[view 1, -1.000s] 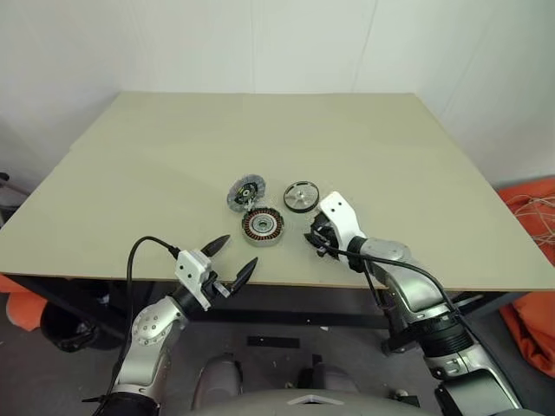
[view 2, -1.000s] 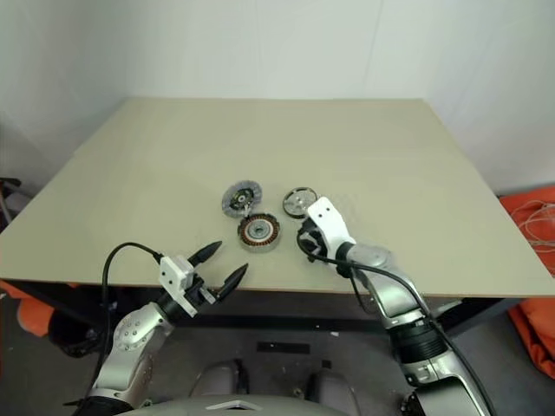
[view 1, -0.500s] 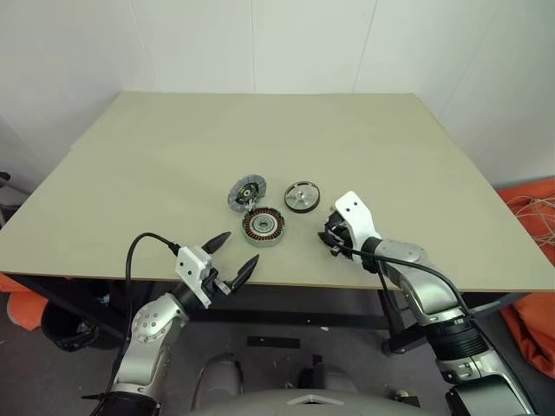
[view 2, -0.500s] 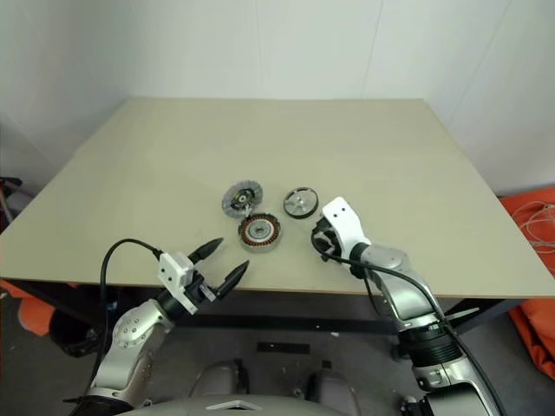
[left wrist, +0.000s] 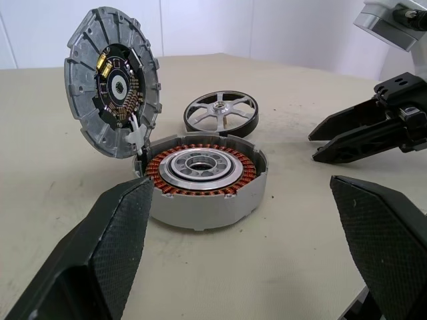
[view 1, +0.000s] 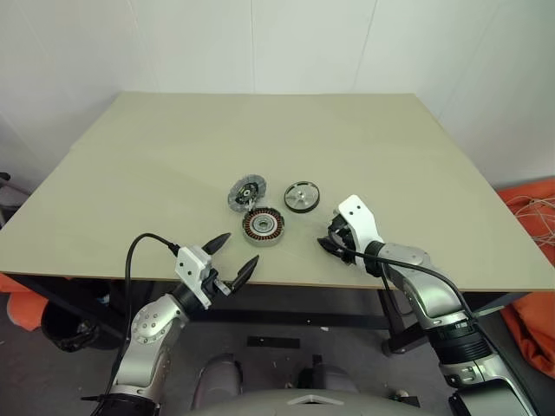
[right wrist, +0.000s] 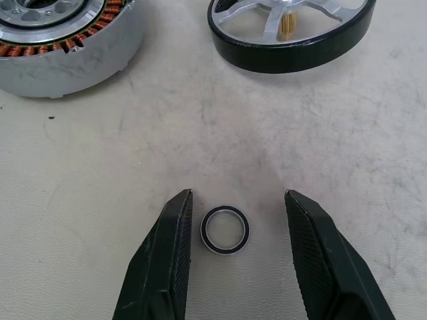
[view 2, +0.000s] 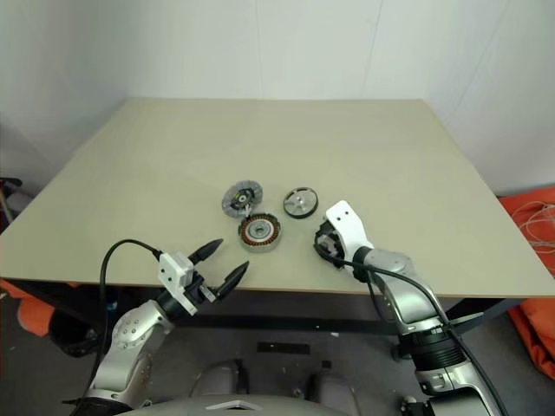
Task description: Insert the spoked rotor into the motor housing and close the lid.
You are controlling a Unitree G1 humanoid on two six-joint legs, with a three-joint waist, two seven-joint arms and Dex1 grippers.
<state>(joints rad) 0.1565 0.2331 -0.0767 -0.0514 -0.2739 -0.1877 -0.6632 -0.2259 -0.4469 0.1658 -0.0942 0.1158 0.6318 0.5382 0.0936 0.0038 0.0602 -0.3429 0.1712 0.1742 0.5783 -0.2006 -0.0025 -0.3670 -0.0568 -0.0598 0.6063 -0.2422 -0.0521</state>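
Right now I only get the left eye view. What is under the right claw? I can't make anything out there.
Observer: A small loose ring lies on the table between the right claw's open fingers, not gripped.
Operator: Is the lid lying flat?
Observer: No, the left wrist view shows the lid standing tilted at the motor housing's rim.
Operator: And the spoked rotor?
Observer: The spoked rotor lies flat beyond the housing, spokes up, apart from it.
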